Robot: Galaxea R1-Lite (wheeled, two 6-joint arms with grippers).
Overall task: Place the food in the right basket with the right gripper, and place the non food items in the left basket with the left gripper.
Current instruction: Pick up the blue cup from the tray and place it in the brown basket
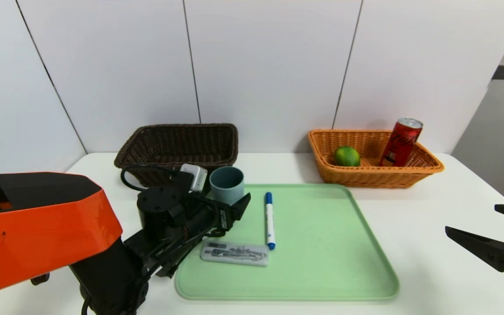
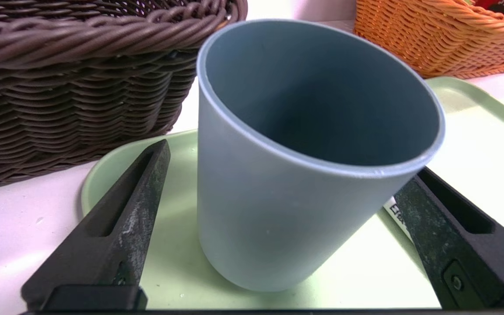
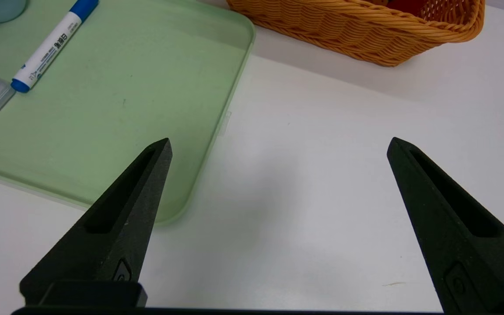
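The blue-grey cup [image 1: 227, 183] stands upright on the green tray's far left corner. My left gripper [image 1: 228, 194] is open and straddles it. In the left wrist view the cup [image 2: 278, 218] sits between the fingers of this gripper [image 2: 290, 157], with a clear gap at one finger [image 2: 134, 205]. The white marker with a blue cap [image 1: 270, 221] and the flat grey case [image 1: 234, 253] lie on the tray. The lime [image 1: 347, 156] and the red soda can [image 1: 400, 142] rest in the orange basket [image 1: 427, 168]. My right gripper [image 1: 471, 217] hangs open and empty over the table at the right.
The dark brown basket [image 1: 169, 144] stands just behind the cup, close to my left arm. The green tray [image 1: 322, 245] fills the table's middle. In the right wrist view my right gripper [image 3: 279, 141] is over bare white table beside the tray's edge [image 3: 234, 87].
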